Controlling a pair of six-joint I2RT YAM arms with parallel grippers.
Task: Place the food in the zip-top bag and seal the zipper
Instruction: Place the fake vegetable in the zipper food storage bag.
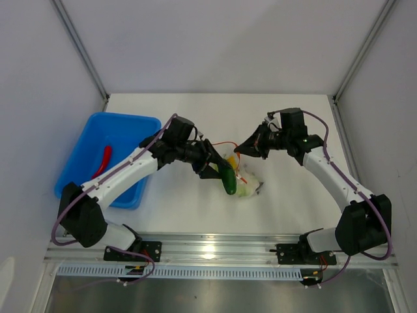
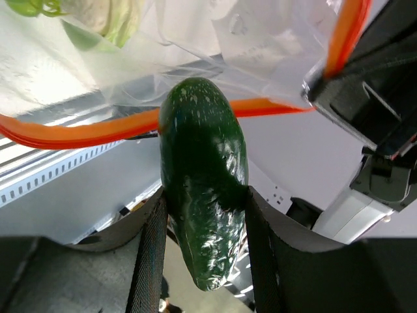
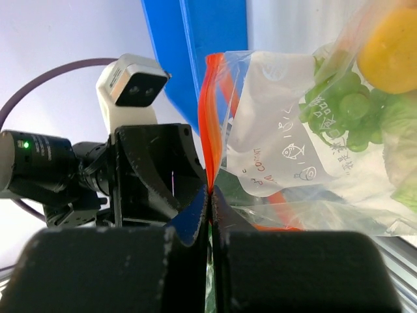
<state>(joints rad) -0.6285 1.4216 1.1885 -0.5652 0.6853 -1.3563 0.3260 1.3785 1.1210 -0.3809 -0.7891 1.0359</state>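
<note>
Left fingers (image 2: 151, 254), bottom of the left wrist view: clamped on the dark green cucumber (image 2: 203, 169), its tip aimed at the zip-top bag (image 3: 280, 150) mouth just beyond. Judged ready for insertion.

Right fingers (image 3: 163, 267): pressed together on the zipper (image 3: 212, 117), lifting one lip so the mouth gapes.

Grapes (image 3: 339, 98), yellow piece (image 3: 391, 49) and leafy vegetable (image 3: 401, 150) are inside.

Red chili (image 1: 104, 160) lies in the blue tray (image 1: 98, 124), left of the top view.

Mouth width is unclear and the bag's far end is cut off.

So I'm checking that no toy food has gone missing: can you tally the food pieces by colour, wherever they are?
Green: 3 (cucumber, grapes, leafy vegetable)
Red: 1 (chili)
Yellow-orange: 1 (round piece)
Total: 5
</note>
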